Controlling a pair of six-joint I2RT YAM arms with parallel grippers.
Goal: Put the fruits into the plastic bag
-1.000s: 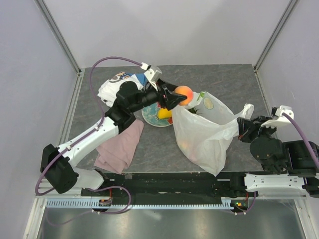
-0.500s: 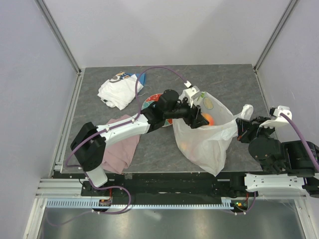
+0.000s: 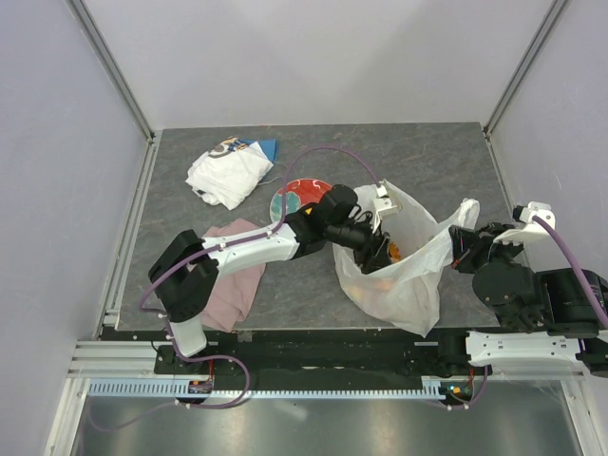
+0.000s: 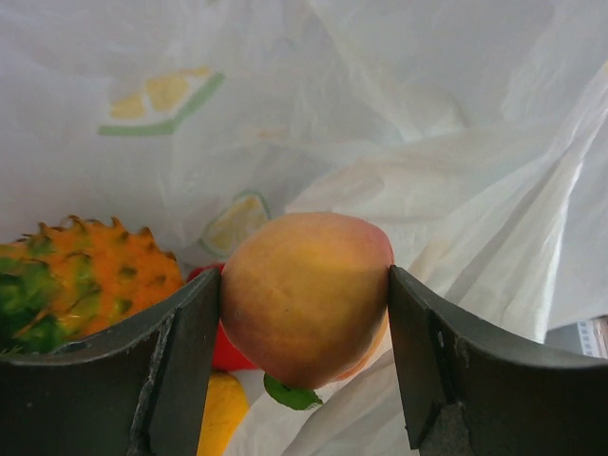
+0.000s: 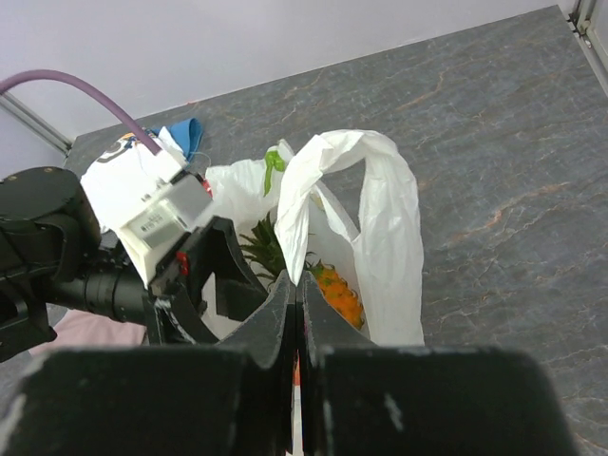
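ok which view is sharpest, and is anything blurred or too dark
Left wrist: peach sharp, evenly lit, left fingers dark. Right wrist: shut right fingers are a soft black mass low in frame, plastic bag crisp. Top external: soft even light, faint shadows.

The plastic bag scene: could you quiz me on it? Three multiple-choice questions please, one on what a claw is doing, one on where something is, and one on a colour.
1. What is the right gripper doing?
A. Standing wide open.
B. Gripping a fruit.
C. Shut on a handle of the plastic bag.

2. Where is the peach-coloured fruit?
A. In the right gripper.
B. Between the left gripper's fingers, inside the bag.
C. Lying loose under the bag.

3. What colour is the pineapple in the bag?
A. Orange with green.
B. Blue.
C. Purple.

Answers:
1 C: the right wrist view shows white plastic pinched between closed fingers.
2 B: the left wrist view shows both fingers pressing it, with bag all around.
3 A: it sits just behind the held fruit.
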